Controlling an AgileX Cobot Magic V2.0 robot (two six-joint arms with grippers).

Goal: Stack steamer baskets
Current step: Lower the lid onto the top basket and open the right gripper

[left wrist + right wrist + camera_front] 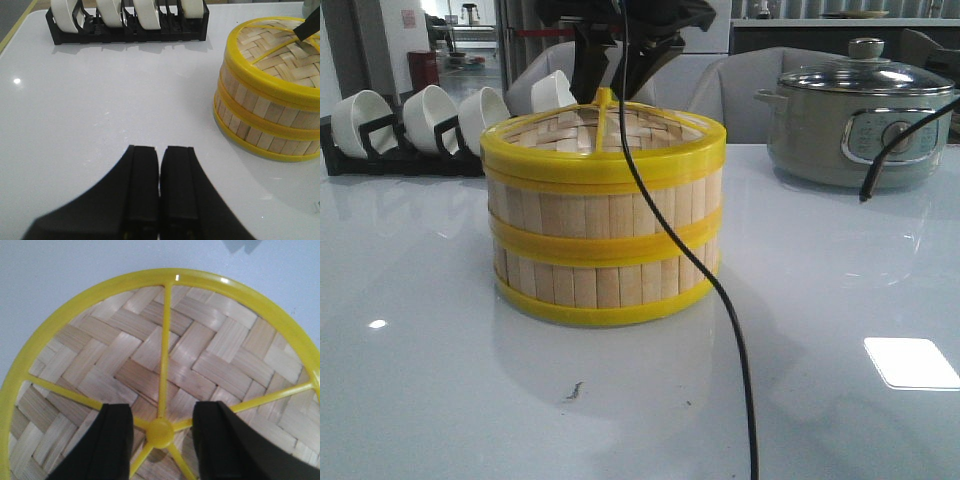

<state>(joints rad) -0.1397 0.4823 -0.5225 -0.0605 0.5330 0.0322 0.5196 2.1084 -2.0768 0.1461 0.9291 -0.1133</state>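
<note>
Right jaws: the right gripper has its jaws apart, one on either side of the yellow hub where the spokes of the upper basket meet; they straddle it without clamping.
Left jaws: the left gripper has its jaws pressed together on nothing, well above bare tabletop, with the stack at its 2 o'clock.
Baskets: the top steamer basket sits squarely on the bottom steamer basket, yellow bands meeting, walls in line.
Place: the stack stands mid-tabletop in the front view, the bowl rack at 10 o'clock, the electric pot at 2 o'clock.
Progress: stacking looks done; no loose basket shows.
Left to do: probably only lifting the right gripper clear.
</note>
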